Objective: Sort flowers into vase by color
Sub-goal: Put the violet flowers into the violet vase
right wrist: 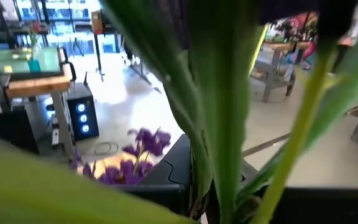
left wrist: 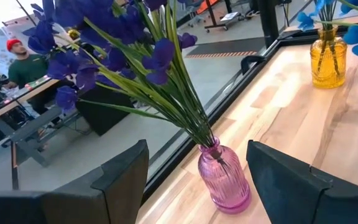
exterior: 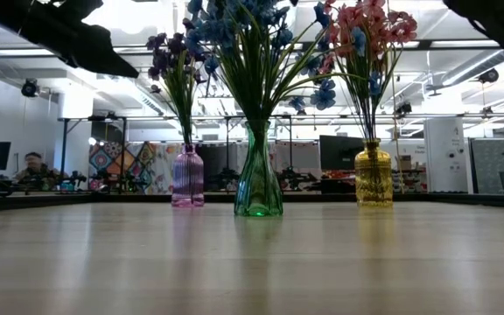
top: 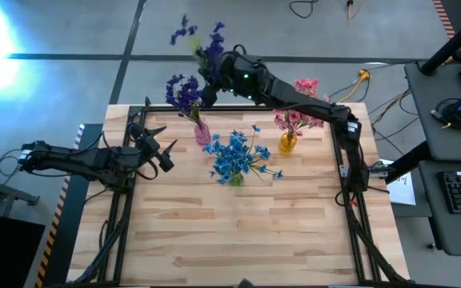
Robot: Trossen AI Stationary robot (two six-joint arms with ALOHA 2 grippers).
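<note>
**A:** Three ribbed glass vases stand in a row near the table's top edge in the high view. What's in each?

**B:** The pink glass vase (top: 202, 134) at centre-left holds purple sprigs (top: 183, 92). The green glass vase (exterior: 258, 175) in the middle holds blue blossoms (top: 237, 157). The amber glass vase (top: 287, 142) to the right holds pink flowers (top: 293, 120), with a few blue blooms among them in the low view.

**A:** And the arms?

**B:** The right gripper (top: 211, 76), just above the pink vase in the high view, is clenched on a purple-flowered sprig (top: 201, 40) with long green stems; the blossoms hang past the table's top edge. The left gripper (top: 165, 154) waits at the left, fingers (left wrist: 120, 174) spread and empty, facing the pink vase.

**A:** How will that sprig handle?

**B:** Light and springy, I'd judge. The thin stems bend readily, and the blossoms could snag those already in the vase. Gripping low on the stems looks best, so the tips steer into the narrow neck.
</note>
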